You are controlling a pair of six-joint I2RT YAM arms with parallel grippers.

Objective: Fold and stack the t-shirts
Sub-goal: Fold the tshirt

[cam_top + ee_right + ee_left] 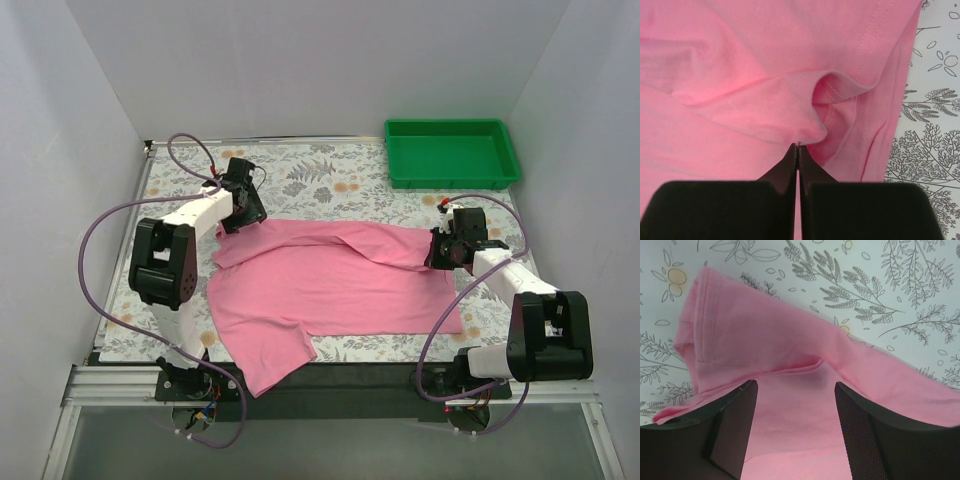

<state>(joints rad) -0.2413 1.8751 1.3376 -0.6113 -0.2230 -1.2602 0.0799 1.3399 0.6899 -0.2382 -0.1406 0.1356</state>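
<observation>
Room: plain white walls enclose a table covered with a cloth printed in grey leaves and pale orange flowers.
Tray: green plastic, at the table's far right corner, nothing in it.
T-shirt: plain pink, spread mostly flat to the near left of the tray and well apart from it. Its far edge is rumpled into a long ridge. One sleeve hangs over the dark near edge of the table, on the side away from the tray.
Left gripper: at the shirt's far left corner. The wrist view shows its fingers wide apart, holding nothing, with a folded-over hem and pink cloth lying between and beyond them.
Right gripper: at the shirt's edge nearest the tray, on the near side of the tray. The wrist view shows its two black fingertips pressed together, pinching a raised pucker of pink fabric beside a stitched seam.
Cables: purple loops run from each arm's base toward its wrist.
</observation>
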